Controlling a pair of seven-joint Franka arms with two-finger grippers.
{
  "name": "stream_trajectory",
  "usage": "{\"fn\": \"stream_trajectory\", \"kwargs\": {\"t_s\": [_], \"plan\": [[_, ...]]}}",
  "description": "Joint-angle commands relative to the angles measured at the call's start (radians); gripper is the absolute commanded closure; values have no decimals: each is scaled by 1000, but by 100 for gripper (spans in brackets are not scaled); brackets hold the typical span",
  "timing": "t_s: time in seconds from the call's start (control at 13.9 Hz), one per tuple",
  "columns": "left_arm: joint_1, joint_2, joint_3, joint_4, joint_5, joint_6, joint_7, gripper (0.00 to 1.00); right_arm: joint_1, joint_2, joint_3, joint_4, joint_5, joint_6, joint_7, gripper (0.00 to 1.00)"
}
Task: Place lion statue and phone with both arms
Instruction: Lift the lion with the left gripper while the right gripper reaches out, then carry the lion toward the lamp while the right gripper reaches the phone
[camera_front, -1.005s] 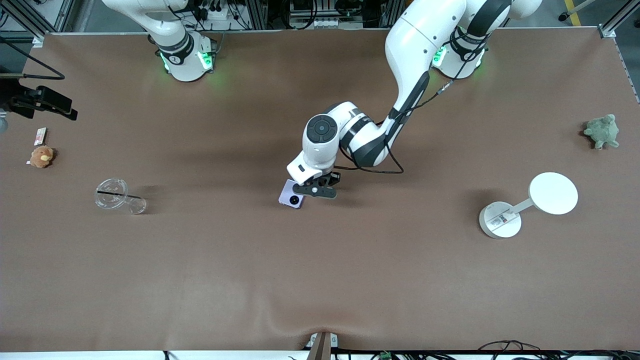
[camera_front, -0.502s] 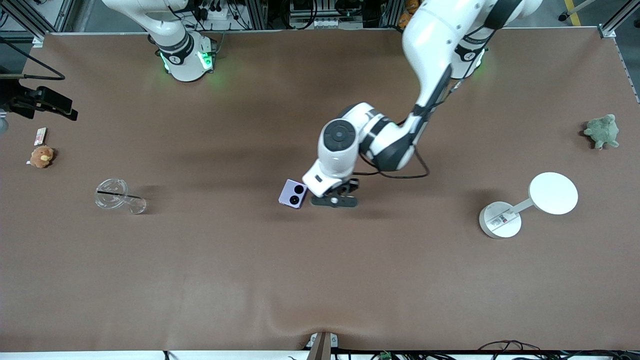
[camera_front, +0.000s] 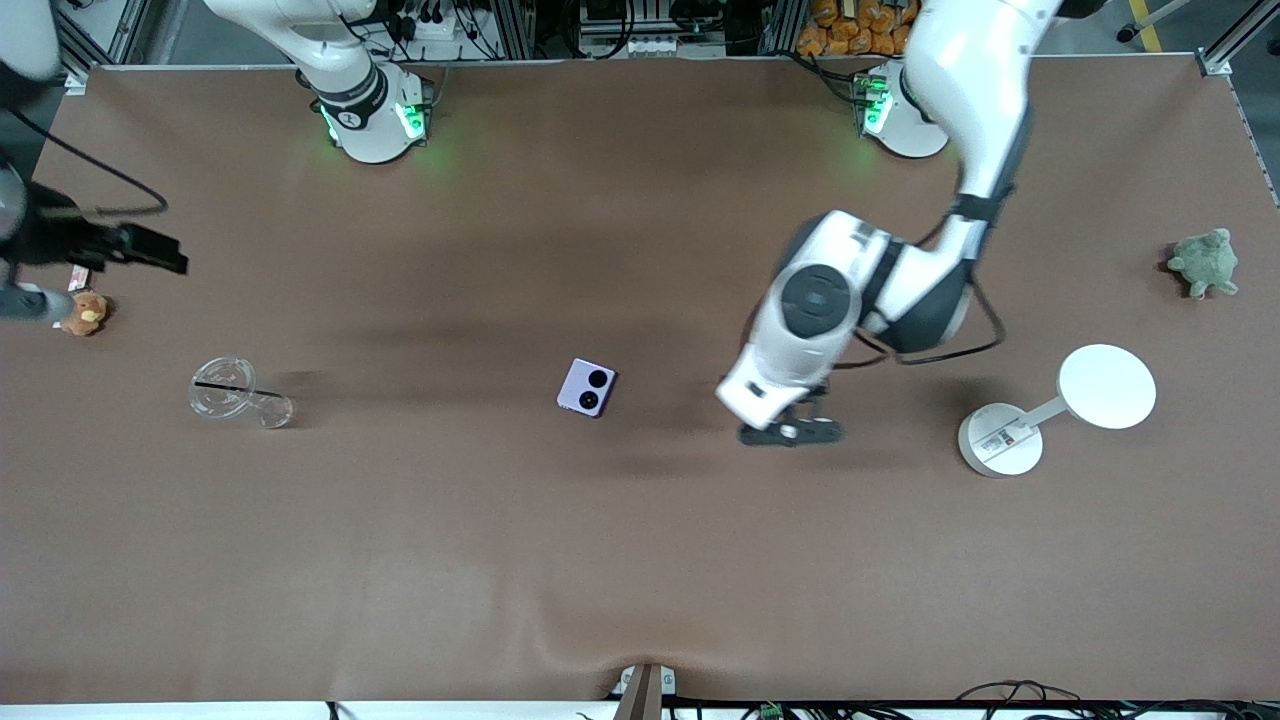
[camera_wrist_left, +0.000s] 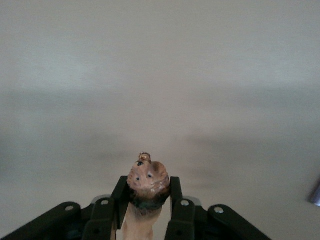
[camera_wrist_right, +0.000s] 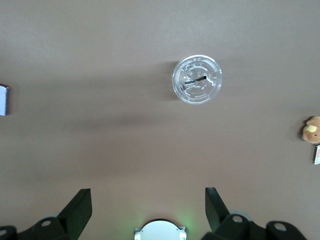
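Observation:
The lavender phone (camera_front: 587, 387) lies flat near the table's middle, its two black lenses up. My left gripper (camera_front: 790, 432) hangs over bare table between the phone and a white stand. In the left wrist view it (camera_wrist_left: 147, 186) is shut on the lion statue (camera_wrist_left: 148, 181), whose reddish-brown head and dark mane stick out between the fingers. The arm's hand hides the statue in the front view. My right gripper (camera_front: 150, 255) is at the right arm's end of the table, open and empty (camera_wrist_right: 147, 192), above the table with a clear cup (camera_wrist_right: 197, 79) below it.
A clear lidded cup with a straw (camera_front: 228, 392) lies toward the right arm's end, with an orange-brown plush toy (camera_front: 85, 313) near that edge. A white round stand (camera_front: 1050, 405) and a green plush turtle (camera_front: 1205, 262) sit toward the left arm's end.
My left gripper, shut on the lion statue, has swung away from the phone toward the left arm's end of the table. The phone stays put. The right gripper has shifted a little.

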Motion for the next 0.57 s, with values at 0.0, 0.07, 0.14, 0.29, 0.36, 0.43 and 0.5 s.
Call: {"fn": "stream_trajectory", "kwargs": {"t_s": [0.0,0.07,0.14,0.29,0.36,0.43,0.5], "plan": [[76,-67,-22,-104,19,7,80,100,18,99,3,97,4,-21,-8,0],[108,-69,-21,-120,20,11,123,100,38,110,4,99,9,-19,-11,0],[141,-69,-22,-134,20,17,158,100,68,121,4,99,7,-12,-11,0],[169,-69,-19,-153,25,28,186,100,119,170,3,104,10,84,-2,0],[191,-69,-21,-159,49,33,194,100,130,184,3,104,12,89,-6,0],[213,-66,-22,-170,63,45,196,100,145,208,4,104,15,92,-5,0],[219,-64,-21,-185,65,69,197,100,156,236,4,107,45,109,3,0]]}}
